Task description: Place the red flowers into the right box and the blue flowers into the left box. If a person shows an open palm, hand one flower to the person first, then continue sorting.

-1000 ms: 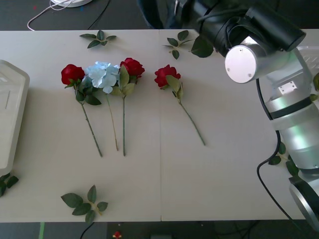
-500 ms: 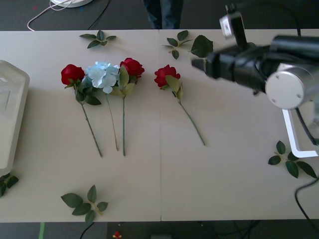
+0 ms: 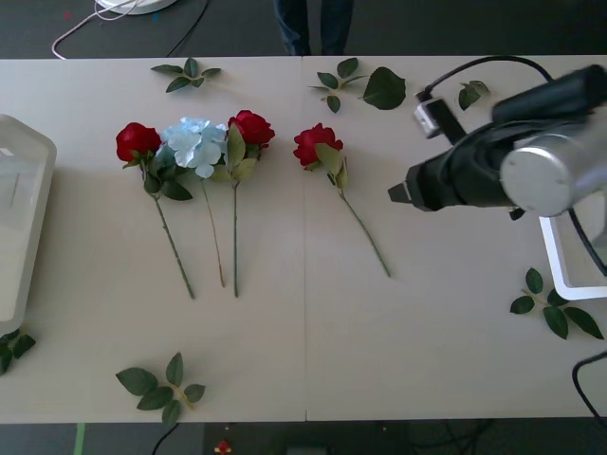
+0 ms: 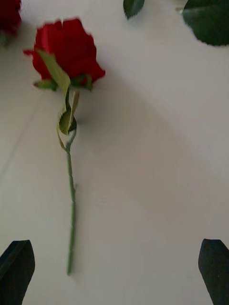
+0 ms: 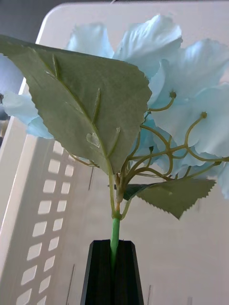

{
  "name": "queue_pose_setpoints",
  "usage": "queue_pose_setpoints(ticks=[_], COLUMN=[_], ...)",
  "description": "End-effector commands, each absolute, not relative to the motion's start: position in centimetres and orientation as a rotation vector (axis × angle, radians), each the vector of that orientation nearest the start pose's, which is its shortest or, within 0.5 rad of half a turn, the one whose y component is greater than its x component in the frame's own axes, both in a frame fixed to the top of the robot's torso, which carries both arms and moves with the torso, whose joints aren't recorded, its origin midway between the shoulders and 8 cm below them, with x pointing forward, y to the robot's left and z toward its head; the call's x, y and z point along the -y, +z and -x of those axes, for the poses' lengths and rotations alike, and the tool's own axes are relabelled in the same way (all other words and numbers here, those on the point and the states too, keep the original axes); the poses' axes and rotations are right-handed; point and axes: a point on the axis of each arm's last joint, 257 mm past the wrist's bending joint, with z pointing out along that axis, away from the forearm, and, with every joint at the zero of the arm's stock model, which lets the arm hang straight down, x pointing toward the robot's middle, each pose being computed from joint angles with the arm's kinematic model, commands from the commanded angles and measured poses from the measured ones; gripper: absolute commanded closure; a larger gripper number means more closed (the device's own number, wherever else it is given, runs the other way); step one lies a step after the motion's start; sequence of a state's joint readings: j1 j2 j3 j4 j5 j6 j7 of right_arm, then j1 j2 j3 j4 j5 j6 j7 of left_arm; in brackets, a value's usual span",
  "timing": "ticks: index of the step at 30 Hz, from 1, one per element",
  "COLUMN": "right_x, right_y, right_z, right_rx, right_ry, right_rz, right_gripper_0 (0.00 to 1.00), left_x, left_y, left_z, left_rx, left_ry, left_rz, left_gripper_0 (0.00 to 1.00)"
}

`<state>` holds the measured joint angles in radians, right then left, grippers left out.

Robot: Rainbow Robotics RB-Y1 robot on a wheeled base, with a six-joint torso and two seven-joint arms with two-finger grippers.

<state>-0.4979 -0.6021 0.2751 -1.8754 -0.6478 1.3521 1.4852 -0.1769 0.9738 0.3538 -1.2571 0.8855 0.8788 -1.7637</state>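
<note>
Three red flowers lie on the table: one at the left (image 3: 137, 140), one in the middle (image 3: 251, 126), one further right (image 3: 316, 142). A pale blue flower (image 3: 194, 142) lies between the first two. My right gripper (image 3: 398, 194) hovers just right of the rightmost red flower's stem. In the right wrist view that red flower (image 4: 67, 47) lies ahead of the open gripper (image 4: 114, 271), stem pointing toward it. My left gripper (image 5: 114, 274) is shut on the green stem of another blue flower (image 5: 167, 95), over the white left box (image 5: 47, 190).
The left box (image 3: 24, 190) sits at the table's left edge and the right box's white rim (image 3: 550, 251) at the right edge. Loose green leaves lie at the back (image 3: 185, 74), back right (image 3: 384, 87), front left (image 3: 161, 384) and right (image 3: 555, 308).
My right arm has swung from the back right corner forward and down, and its gripper now sits lower beside the rightmost red flower's stem. The flowers on the table have not moved.
</note>
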Motion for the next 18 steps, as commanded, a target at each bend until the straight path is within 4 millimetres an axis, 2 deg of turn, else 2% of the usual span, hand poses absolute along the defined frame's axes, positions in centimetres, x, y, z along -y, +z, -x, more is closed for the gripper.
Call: queue_pose_setpoints(ticks=[1,7,10,11,12,13,14,15,16,18], right_x=[11.5,8.0,7.0,6.5,6.1,5.6,5.3,4.9,4.6,3.8], right_y=[-17.2,-18.8,-19.8,-20.2,-20.7,-21.1,-21.4,-21.7,-22.1,-22.7], right_z=[-53.2,-55.3,-56.1,-56.6,-56.9,-57.4,-57.7,-57.9,-58.2,-58.8], right_rx=[-2.289,-2.307,-2.315,-2.317,-2.323,-2.322,-2.321,-2.321,-2.322,-2.316], right_ry=[0.119,0.082,0.081,0.084,0.083,0.081,0.081,0.079,0.077,0.073], right_rz=[0.642,0.683,0.693,0.696,0.7,0.704,0.707,0.71,0.711,0.716], right_gripper_0=[0.0,0.0,0.0,0.0,0.0,0.0,0.0,0.0,0.0,0.0], left_x=[-65.3,-65.8,-65.9,-66.0,-66.1,-66.2,-66.2,-66.2,-66.2,-66.2], left_y=[-19.3,-20.4,-20.7,-20.8,-20.8,-20.7,-20.7,-20.8,-20.7,-20.8], left_z=[-48.0,-47.5,-47.5,-47.5,-47.7,-47.9,-48.0,-48.1,-48.2,-48.1], left_rx=[-2.204,-2.22,-2.219,-2.214,-2.203,-2.191,-2.185,-2.181,-2.179,-2.181], left_ry=[0.259,0.269,0.275,0.281,0.286,0.293,0.297,0.304,0.308,0.311], left_rz=[0.327,0.343,0.343,0.34,0.337,0.331,0.327,0.317,0.313,0.308], left_gripper_0=[1.0,1.0,0.99,0.95,0.66,0.31,0.13,0.03,0.0,0.0])
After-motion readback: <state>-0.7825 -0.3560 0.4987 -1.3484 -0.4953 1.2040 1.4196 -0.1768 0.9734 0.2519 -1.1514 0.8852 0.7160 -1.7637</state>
